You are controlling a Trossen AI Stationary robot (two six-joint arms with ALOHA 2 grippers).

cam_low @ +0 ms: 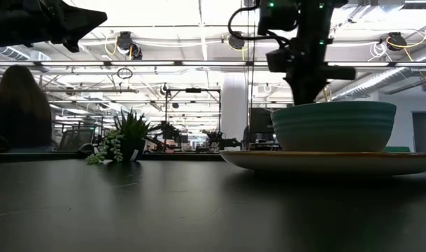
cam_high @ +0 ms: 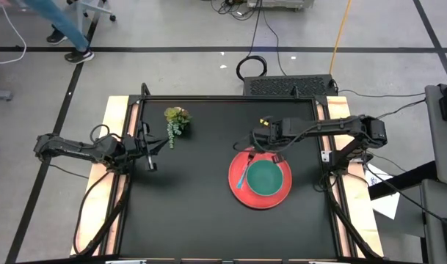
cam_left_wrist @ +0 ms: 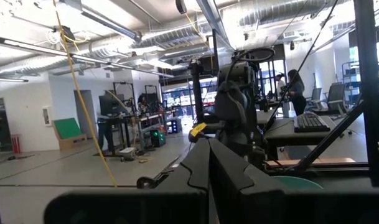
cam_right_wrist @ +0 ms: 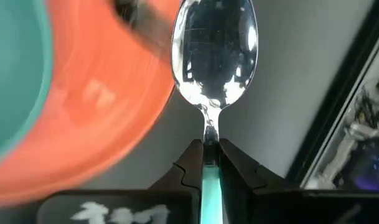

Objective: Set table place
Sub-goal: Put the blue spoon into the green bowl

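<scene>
On the table (cam_high: 194, 213) stands a red plate (cam_high: 241, 192) right of the middle, with a teal bowl (cam_high: 266, 178) on it. A blue-handled fork (cam_high: 243, 176) lies on the plate left of the bowl. My right gripper (cam_right_wrist: 209, 149) hangs over the plate's far rim (cam_high: 261, 147), shut on a metal spoon (cam_right_wrist: 214, 50) with a teal handle. In the low view the bowl (cam_low: 335, 126) hides its fingers. My left gripper (cam_high: 151, 160) waits shut and raised at the table's left edge, touching nothing. My right gripper pinches the spoon's teal handle (cam_right_wrist: 209, 177) between its two fingers, close to the metal neck. The fingers slant down and lie along the spoon, so its metal bowl sticks out past the fingertips. The spoon is lifted, over the table beside the plate's rim (cam_right_wrist: 145, 124).
A small green plant sprig (cam_high: 176, 121) lies at the far left of the table. Bare tabletop runs along the near side and left of the plate. A person (cam_low: 20, 108) sits in the room beyond the table.
</scene>
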